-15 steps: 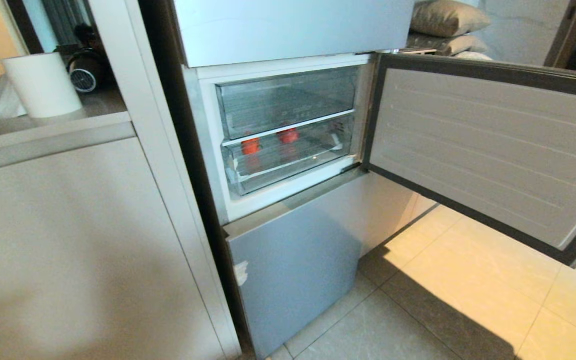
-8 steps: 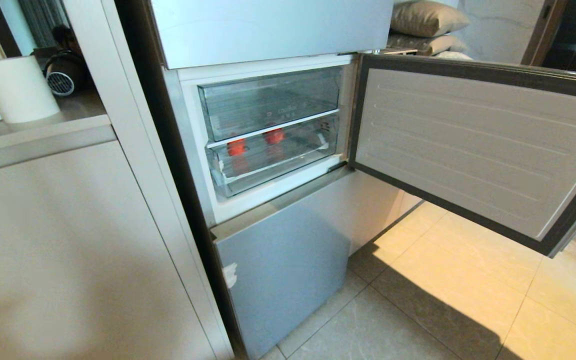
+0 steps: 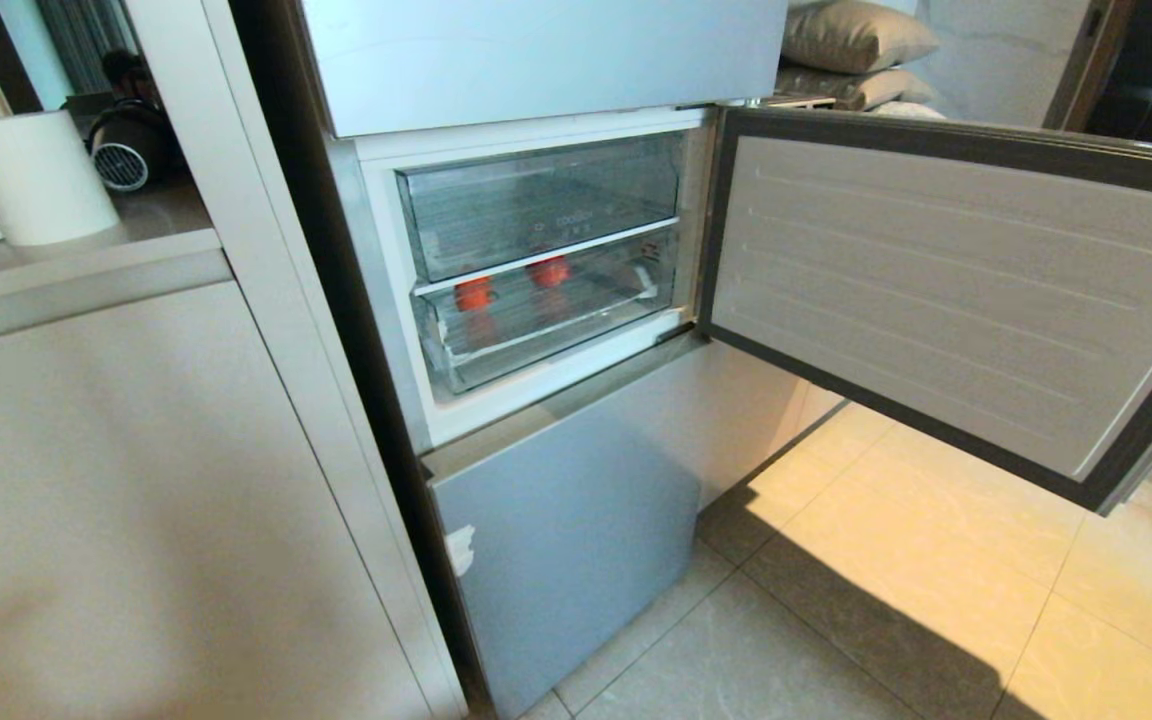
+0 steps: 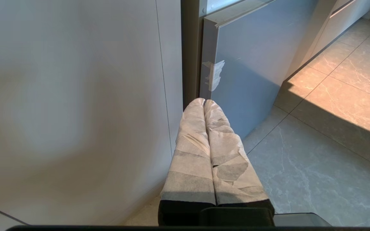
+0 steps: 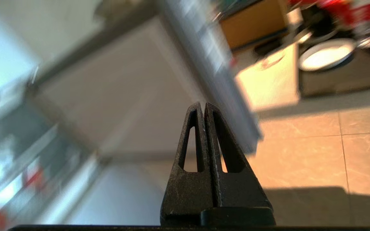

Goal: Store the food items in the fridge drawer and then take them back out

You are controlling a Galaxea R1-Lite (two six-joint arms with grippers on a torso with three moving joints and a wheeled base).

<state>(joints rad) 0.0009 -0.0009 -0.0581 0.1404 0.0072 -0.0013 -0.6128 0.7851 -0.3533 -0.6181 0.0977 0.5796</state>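
The fridge [image 3: 556,60] stands with its middle door [image 3: 946,290] swung wide open to the right. Inside, the clear fridge drawer [image 3: 576,345] sits low in the compartment, under a white shelf rail. Two red-orange food items lie on its ribbed floor, one [image 3: 474,293] to the left and one [image 3: 550,271] further back and to the right. Neither arm shows in the head view. My left gripper [image 4: 204,102], wrapped in pale tape, is shut and empty, low beside the fridge's bottom panel [image 4: 252,64]. My right gripper [image 5: 203,106], black, is shut and empty, facing the open door.
A second clear bin [image 3: 536,200] fills the space above the drawer. A white cabinet [image 3: 136,480] flanks the fridge's left side, with a paper roll [image 3: 36,175] on its counter. White tape [image 4: 215,73] marks the bottom panel's edge. Tiled floor [image 3: 886,600] lies under the open door.
The whole head view has shifted left since a second ago, so the camera moved. The drawer, the two food items and the door stay as they were.
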